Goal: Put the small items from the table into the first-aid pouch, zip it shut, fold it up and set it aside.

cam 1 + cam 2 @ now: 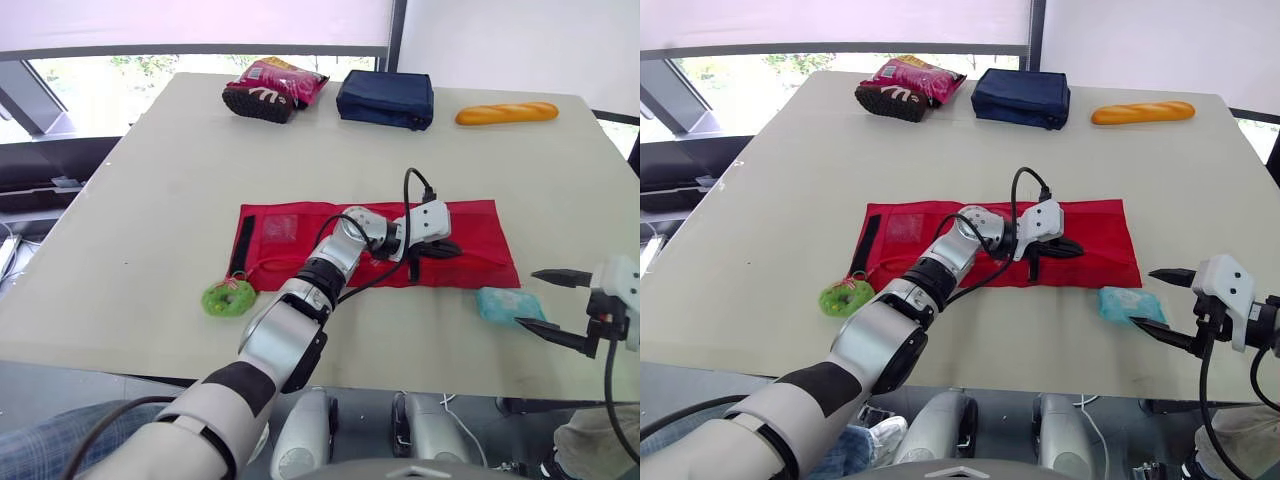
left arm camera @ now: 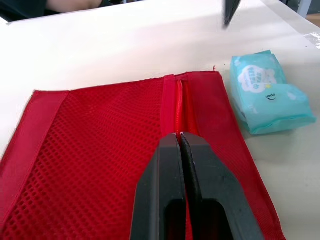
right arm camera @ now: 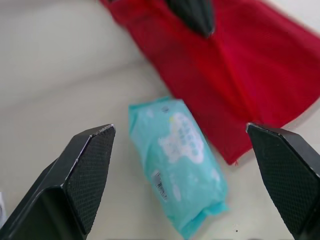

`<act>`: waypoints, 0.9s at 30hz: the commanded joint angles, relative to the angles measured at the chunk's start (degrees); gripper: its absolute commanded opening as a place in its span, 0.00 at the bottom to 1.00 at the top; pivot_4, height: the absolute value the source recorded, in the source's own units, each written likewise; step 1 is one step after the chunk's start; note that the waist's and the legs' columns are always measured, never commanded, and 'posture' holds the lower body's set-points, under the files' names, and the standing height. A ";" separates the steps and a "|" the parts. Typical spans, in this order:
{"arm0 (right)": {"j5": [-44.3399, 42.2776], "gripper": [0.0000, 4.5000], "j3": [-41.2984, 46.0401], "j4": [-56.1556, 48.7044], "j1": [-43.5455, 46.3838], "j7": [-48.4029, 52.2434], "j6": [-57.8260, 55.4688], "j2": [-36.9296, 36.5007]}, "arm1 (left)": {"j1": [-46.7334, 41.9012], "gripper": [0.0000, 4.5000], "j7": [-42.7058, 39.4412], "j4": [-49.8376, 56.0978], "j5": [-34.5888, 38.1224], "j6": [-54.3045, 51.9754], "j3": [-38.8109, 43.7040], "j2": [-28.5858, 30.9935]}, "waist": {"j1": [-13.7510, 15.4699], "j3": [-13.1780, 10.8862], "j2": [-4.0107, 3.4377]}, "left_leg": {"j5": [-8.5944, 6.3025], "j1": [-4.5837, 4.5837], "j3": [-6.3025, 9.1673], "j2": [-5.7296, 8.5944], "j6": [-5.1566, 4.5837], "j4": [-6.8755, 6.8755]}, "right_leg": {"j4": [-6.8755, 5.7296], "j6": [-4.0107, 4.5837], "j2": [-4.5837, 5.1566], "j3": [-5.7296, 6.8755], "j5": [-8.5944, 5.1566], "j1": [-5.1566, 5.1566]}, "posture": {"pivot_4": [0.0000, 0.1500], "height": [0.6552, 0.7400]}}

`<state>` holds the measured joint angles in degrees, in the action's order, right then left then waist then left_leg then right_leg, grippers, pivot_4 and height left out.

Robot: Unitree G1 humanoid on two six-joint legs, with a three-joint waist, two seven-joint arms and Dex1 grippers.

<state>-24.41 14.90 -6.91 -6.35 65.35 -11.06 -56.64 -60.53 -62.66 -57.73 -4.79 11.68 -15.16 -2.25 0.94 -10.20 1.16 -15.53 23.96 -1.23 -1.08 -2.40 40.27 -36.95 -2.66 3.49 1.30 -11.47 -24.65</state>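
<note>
The left arm bars the red pouch's middle; the tissue pack beside it seems freely reachable.

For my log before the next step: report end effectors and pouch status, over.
Left end effector shut at zipper of red pouch. Right end effector open beside tissue pack. Tissue pack, green ring not packed.

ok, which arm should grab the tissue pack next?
Right, probably. The right gripper hangs open close beside the tissue pack; the left gripper is shut at the zipper of the red pouch, farther off.
</note>
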 commanded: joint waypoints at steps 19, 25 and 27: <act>6.77 0.27 -2.73 6.93 0.67 5.78 6.72 -1.64 | 0.14 0.00 0.79 4.99 2.21 -2.42 1.00 -1.25 | 0.05 0.02 -0.08 | 0.00 -0.05 -0.04 0.04 0.00 0.01 | -0.09 0.13 0.01 -0.12 0.12 -0.01 | 1.00 0.72; 1.18 0.07 7.04 -7.89 -9.18 -0.49 -3.12 1.34 | 0.27 0.00 0.18 4.93 2.78 -2.96 1.26 -1.63 | 0.09 0.02 -0.08 | 0.00 -0.04 0.00 0.05 0.00 0.01 | -0.09 0.10 0.01 -0.13 0.09 0.00 | 1.00 0.72; 0.35 0.07 8.91 -15.98 -12.52 -5.01 -9.17 2.89 | 0.28 0.00 -0.03 4.86 2.97 -3.04 1.26 -1.83 | -0.04 0.02 -0.09 | 0.00 -0.04 0.01 0.04 0.00 0.01 | -0.11 0.10 0.00 -0.14 0.09 -0.02 | 1.00 0.72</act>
<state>-22.36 21.24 -17.88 -18.54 62.93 -17.01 -53.84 -59.72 -62.35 -54.64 -3.05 8.27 -14.18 -3.10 0.90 -10.17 1.07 -15.52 23.91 -1.24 -1.05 -2.40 40.29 -37.07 -2.58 3.48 1.14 -11.40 -24.68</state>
